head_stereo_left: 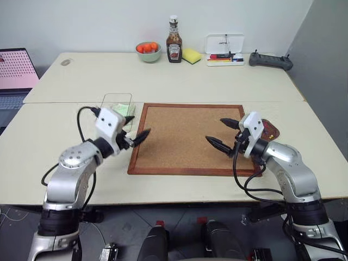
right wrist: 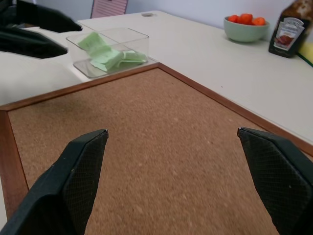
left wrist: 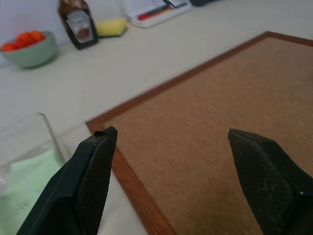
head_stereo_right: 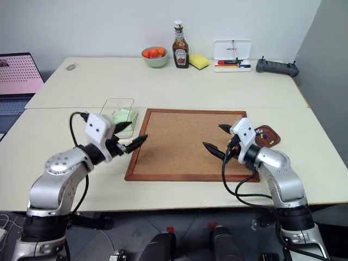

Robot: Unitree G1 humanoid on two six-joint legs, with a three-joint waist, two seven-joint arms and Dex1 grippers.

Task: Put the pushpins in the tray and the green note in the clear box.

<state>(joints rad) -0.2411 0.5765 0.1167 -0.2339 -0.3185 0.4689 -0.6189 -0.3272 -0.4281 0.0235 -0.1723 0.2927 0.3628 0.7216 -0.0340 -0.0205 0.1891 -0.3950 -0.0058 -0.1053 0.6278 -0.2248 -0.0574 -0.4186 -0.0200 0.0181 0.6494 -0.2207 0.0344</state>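
The pale surface [head_stereo_left: 179, 81] carries a framed cork board [head_stereo_left: 187, 136] at its centre, now bare of pins and paper, which suggests the sorting is done or nearly so. At the board's far left corner the clear box [head_stereo_right: 117, 111] is set, and the green note [right wrist: 110, 56] is seen lying crumpled inside it, contained by the low walls. Beside the board's right edge the tray [head_stereo_right: 269, 136] is placed, with the pushpins [head_stereo_right: 262, 132] gathered in it as small coloured heads.

The left gripper [head_stereo_left: 136, 137] is held partly open and empty over the board's left frame, just beside the box, the note lying near its fingers. The right gripper [head_stereo_left: 224, 135] is spread wide and holds nothing, poised above the cork, with the tray close behind its wrist.
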